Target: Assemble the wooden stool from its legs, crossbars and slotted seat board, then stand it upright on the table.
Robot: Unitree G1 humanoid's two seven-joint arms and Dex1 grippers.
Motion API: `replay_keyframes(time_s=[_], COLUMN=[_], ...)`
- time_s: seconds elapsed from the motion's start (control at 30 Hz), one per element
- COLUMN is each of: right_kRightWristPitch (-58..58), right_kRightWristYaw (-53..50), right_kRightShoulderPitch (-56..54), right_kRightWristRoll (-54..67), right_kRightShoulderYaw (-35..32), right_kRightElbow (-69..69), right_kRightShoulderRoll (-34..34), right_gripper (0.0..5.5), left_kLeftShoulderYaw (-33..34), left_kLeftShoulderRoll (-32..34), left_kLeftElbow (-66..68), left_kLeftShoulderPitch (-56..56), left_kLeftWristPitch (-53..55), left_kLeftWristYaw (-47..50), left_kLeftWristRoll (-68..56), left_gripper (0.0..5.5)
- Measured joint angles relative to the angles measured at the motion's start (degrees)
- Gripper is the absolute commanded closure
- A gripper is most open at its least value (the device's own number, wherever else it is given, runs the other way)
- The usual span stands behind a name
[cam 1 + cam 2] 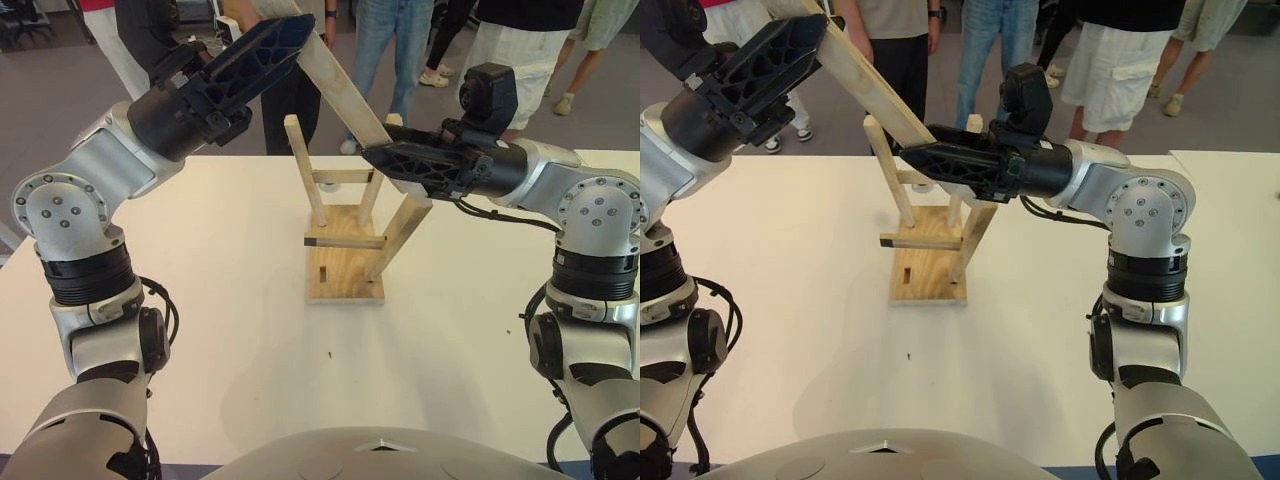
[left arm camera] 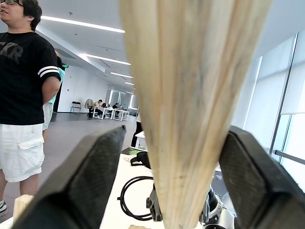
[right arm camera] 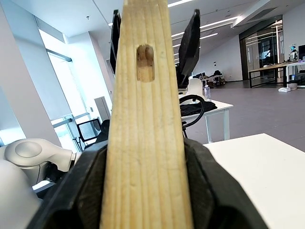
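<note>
**Ops:** Status, near to far?

**Me:** Nearest me is bare table [image 1: 250, 350]. Mid-table the board [image 1: 345, 285] lies flat, w/ one small slot [image 1: 322, 272] showing in its near half. The stool sits upside down on it. I count 3 legs [image 1: 305, 170] sticking up. The near-R one leans out to the R, and the two far ones stand closer to upright.

**Ops:** Crossbars?

**Me:** Two crossbars [image 1: 345, 241]. The lower one runs from the near-R leg toward the L, and its dark-tipped L end hangs free. The upper one joins the two far legs.

**Ops:** Grippers?

**Me:** Both are above the frame, sharing one loose leg [image 1: 345, 90]. It slants from high on the L down to the R. L gripper [image 1: 295, 35] is closing on the high end, well above the table. R gripper [image 1: 372, 153] is pinched on the low end, just in front of the far-R leg's top and over the near-R leg's top. On the R wrist cam I see a slot [image 3: 145, 62] cut in the loose leg's face. The fingers [image 3: 86, 191] sit tight on either side of the wood.

**Ops:** Is the loose leg touching the frame?

**Me:** Can't tell, R gripper hides that spot.
</note>
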Motion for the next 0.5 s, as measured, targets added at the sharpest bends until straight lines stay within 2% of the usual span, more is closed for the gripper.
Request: replay_keyframes(time_s=[0.13,0.37,0.4,0.5], right_kRightWristPitch=[-0.39,-1.38,-1.39,-3.08], right_kRightWristYaw=[0.16,1.58,1.49,-0.18], right_kRightShoulderPitch=[0.03,0.03,0.03,-0.11], right_kRightWristRoll=[-1.09,-2.70,-3.16,-4.50], right_kRightShoulderYaw=[0.05,0.28,0.34,-0.27], right_kRightElbow=[0.06,0.21,0.49,2.73], right_kRightShoulderRoll=[-0.22,-0.23,-0.20,0.03], right_gripper=[3.44,3.44,3.07,2.61], left_kLeftShoulderYaw=[0.07,0.09,0.06,1.07], left_kLeftShoulderRoll=[-0.29,-0.30,-0.30,0.14], left_kLeftElbow=[-0.26,-0.25,-0.21,1.20], left_kLeftShoulderPitch=[0.01,0.17,0.30,0.35], left_kLeftWristPitch=[0.00,0.03,0.04,-0.83], left_kLeftWristYaw=[0.06,0.02,0.00,-0.06], left_kLeftWristRoll=[-0.08,-0.51,-0.39,1.16], left_gripper=[3.41,3.47,3.47,3.47])
